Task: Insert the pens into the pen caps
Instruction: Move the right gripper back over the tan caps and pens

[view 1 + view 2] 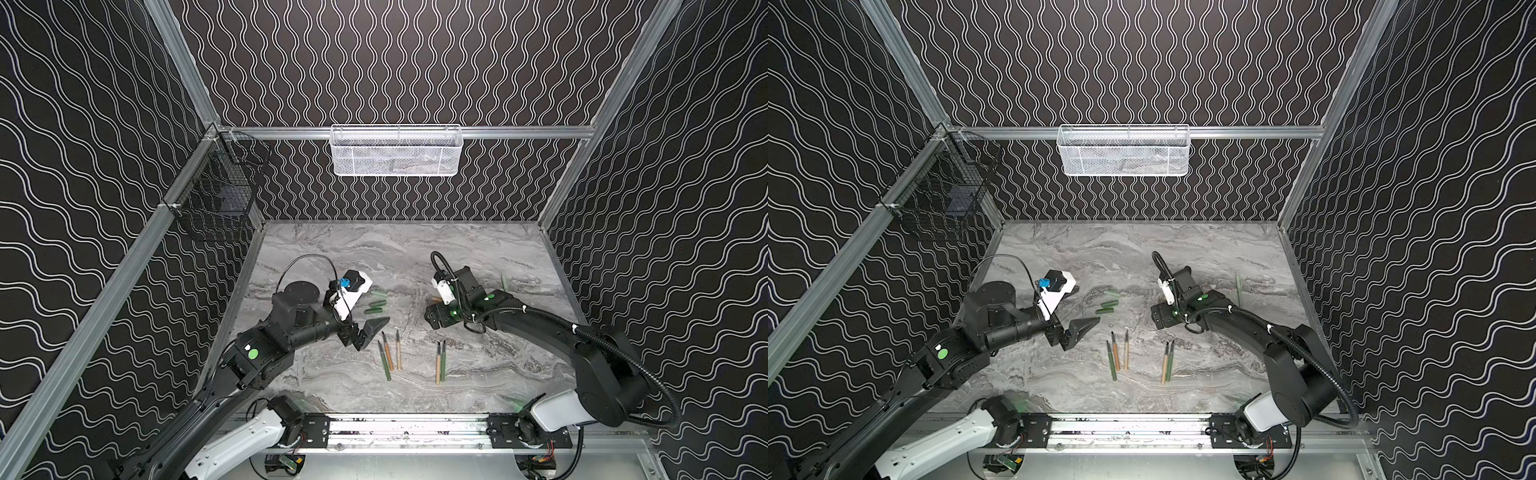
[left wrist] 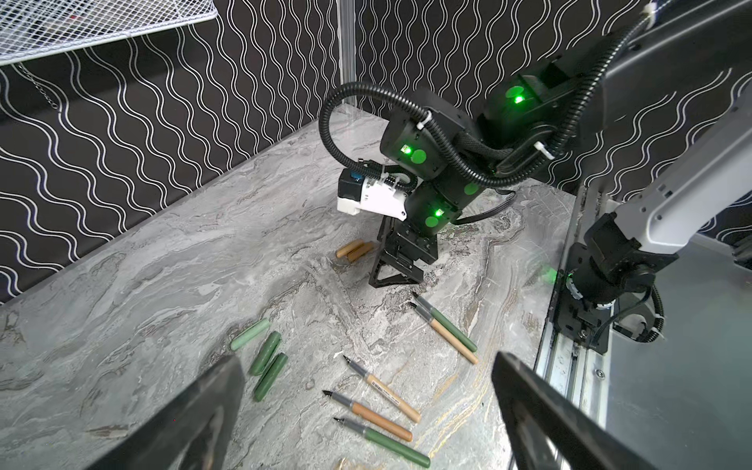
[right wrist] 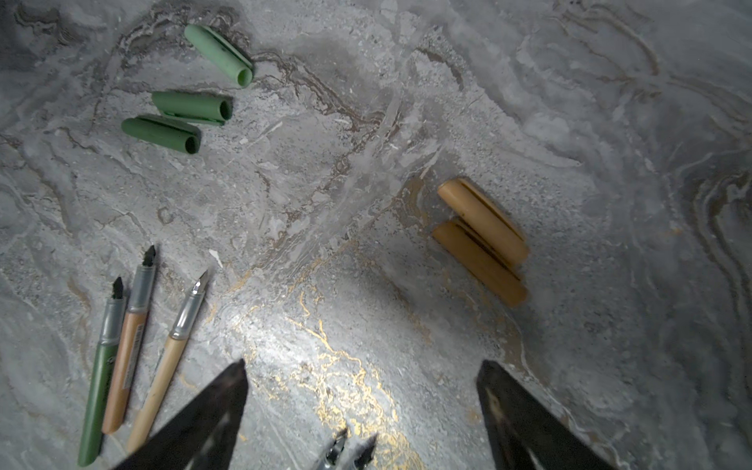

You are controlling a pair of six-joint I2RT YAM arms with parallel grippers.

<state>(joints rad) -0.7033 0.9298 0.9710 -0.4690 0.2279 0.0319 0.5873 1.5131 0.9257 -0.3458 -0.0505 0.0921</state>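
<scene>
Three pens (image 1: 389, 355) lie side by side on the marble table (image 1: 332, 257), with two more pens (image 1: 440, 362) to their right. A pale green pen (image 1: 504, 283) lies alone at the far right. Three green pen caps (image 1: 376, 301) sit behind the trio, and two tan pen caps (image 3: 480, 242) lie beside my right gripper. My left gripper (image 1: 372, 330) (image 2: 368, 358) hovers open left of the trio, holding nothing. My right gripper (image 1: 432, 320) (image 3: 362, 362) points down at the table, open and empty, with the pair's tips (image 3: 352, 445) between its fingers.
A white mesh basket (image 1: 395, 151) hangs on the back wall and a black wire basket (image 1: 220, 187) on the left wall. The arms' mounting rail (image 1: 407, 432) runs along the table's front edge. Patterned walls close in three sides.
</scene>
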